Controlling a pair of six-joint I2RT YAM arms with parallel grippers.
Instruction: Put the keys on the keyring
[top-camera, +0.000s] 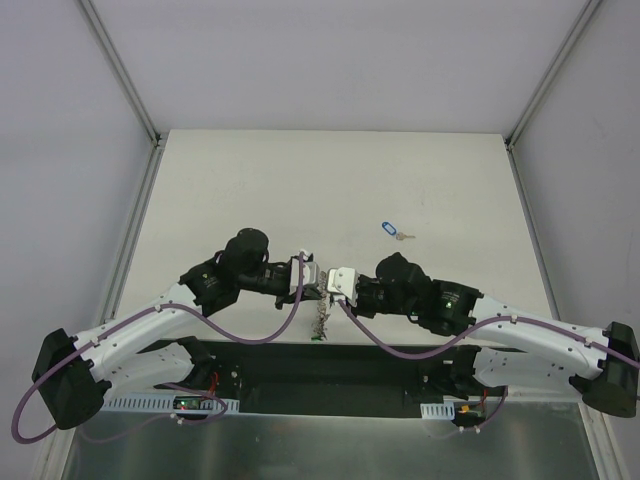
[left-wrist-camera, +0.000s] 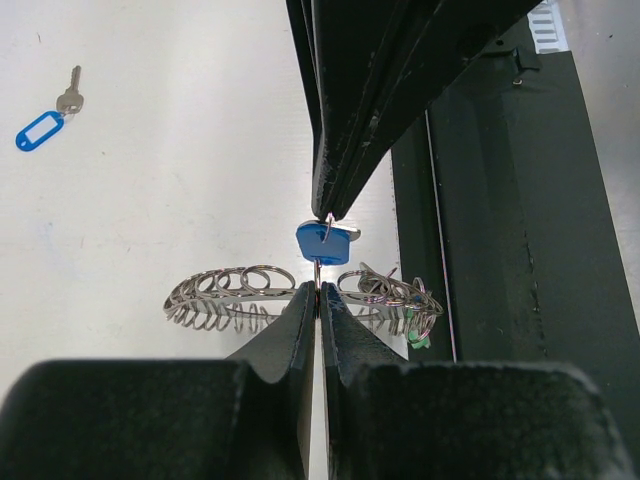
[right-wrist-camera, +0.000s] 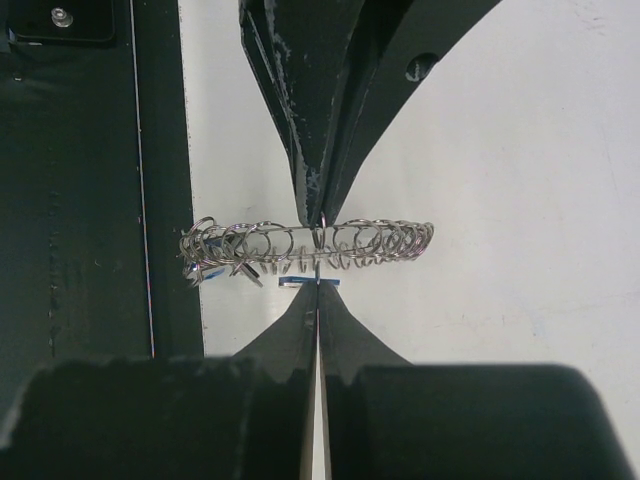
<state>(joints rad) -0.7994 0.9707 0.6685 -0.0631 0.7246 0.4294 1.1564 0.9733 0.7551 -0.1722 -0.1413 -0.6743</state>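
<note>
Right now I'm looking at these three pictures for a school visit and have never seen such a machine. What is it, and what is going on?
These are two robot arms bolted to a white table. One picture looks down from above; the other two come from small cameras on each wrist, so each shows its own claw at the bottom and the other arm's claw opposite. The left claw and right claw are both shut and meet tip to tip. The left one pinches the keyring, a long coiled wire ring. The right one holds a blue-headed key by its small loop. A blue-tagged key lies alone on the table.
</note>
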